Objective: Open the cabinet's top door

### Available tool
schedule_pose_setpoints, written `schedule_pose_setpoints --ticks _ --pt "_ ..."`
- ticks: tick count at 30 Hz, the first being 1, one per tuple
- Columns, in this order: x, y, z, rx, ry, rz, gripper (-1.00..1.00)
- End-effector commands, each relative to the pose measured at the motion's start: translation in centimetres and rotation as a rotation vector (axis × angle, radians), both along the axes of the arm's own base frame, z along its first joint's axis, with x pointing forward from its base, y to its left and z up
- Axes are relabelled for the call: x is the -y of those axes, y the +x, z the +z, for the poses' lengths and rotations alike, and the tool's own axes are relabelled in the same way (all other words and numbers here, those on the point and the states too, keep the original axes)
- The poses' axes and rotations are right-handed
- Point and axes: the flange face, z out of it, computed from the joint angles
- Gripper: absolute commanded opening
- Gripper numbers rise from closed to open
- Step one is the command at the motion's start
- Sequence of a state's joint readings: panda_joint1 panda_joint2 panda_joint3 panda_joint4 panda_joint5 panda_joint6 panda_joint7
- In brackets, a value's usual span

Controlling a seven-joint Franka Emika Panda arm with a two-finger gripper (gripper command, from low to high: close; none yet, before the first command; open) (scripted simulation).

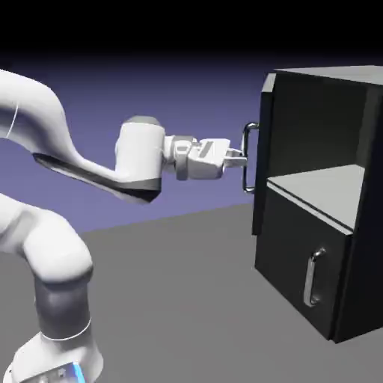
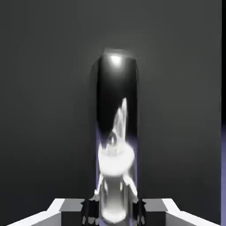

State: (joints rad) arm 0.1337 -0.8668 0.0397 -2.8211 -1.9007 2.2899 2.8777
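One cabinet (image 1: pixel 351 194), two doors, two handles, one shelf (image 1: pixel 325 183)

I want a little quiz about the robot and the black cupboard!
1. True or false: the tall black cabinet's upper black door is swung open.
2. What is the white arm's two-finger gripper shut on? A) the upper door's vertical silver bar handle B) the lower door's silver handle
3. What shows inside the opened top?

Key: 1 true. 2 A. 3 a grey shelf.
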Motion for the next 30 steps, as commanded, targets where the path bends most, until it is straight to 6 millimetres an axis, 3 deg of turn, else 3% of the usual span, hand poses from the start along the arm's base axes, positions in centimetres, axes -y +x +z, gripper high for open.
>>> schedule_pose_setpoints --ticks 1,10,13,20,30 --pt "-0.3 -0.2 0.0 -0.001 0.000 -0.013 -1.00" --pt "-1.2 -0.7 0.0 0.000 0.002 -0.043 -1.00" --pt "-2.5 -1.2 0.0 0.000 0.001 -0.085 -1.00" --pt "-6.7 -2.7 0.0 -0.001 0.001 -0.219 -1.00" --pt "-15.1 -3.8 0.0 0.000 0.001 -0.472 -1.00"
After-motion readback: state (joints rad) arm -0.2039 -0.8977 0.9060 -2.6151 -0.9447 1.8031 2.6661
